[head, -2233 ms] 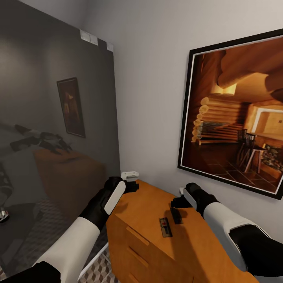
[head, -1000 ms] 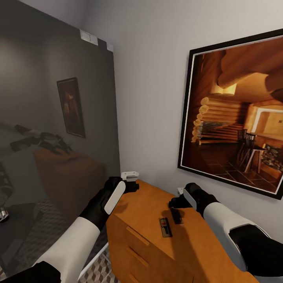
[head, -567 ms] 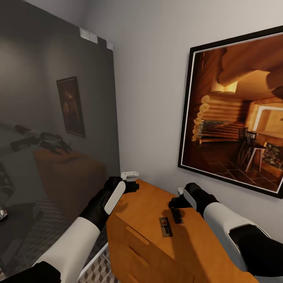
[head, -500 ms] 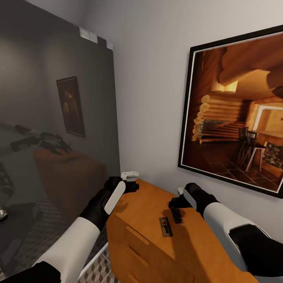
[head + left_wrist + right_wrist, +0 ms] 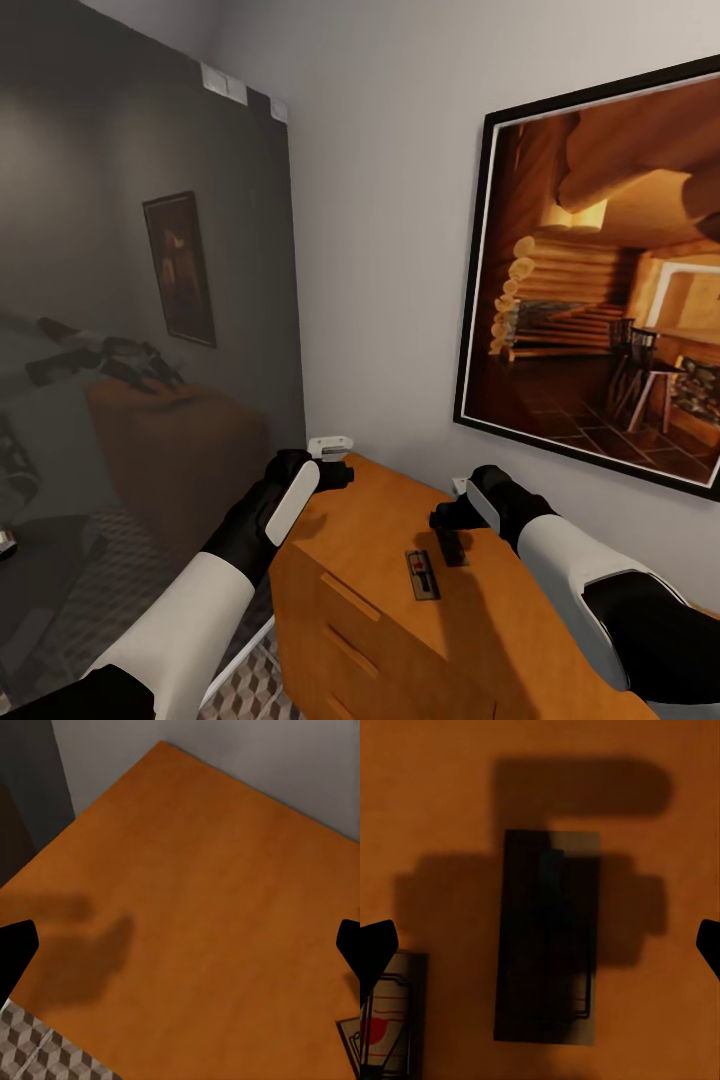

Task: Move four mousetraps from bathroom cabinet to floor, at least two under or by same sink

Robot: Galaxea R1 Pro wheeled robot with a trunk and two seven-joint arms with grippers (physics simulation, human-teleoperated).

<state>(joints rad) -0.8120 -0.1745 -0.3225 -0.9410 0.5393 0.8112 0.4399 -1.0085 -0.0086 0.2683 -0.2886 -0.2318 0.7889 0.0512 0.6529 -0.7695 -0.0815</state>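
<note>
From the head camera, the picture has slid a little against the frame on the wall since a moment ago while both arms and the two traps keep their places on the cabinet [image 5: 380,530], so it is the robot's head that has shifted, not the things; I judge the pick-up has not yet begun. On the cabinet top I count two mousetraps: one with a red mark [image 5: 421,575] lying in the open, and a second [image 5: 449,546] dark under the shadow of the right gripper [image 5: 447,515], which hangs just above it. The left gripper [image 5: 335,470] hovers over the far left corner of the top, well apart from both traps; from here I cannot tell how either hand's fingers stand. A strip of the cube-patterned floor [image 5: 250,690] shows below. In the left wrist camera the two dark fingertips [image 5: 15,952] sit wide apart at the edges, nothing between them but bare orange wood. In the right wrist camera the fingertips [image 5: 376,945] are likewise spread wide, the shadowed trap [image 5: 547,937] lying centred between them and the red-marked one [image 5: 386,1016] just beside it. Two traps counted; the other two I cannot see.
</note>
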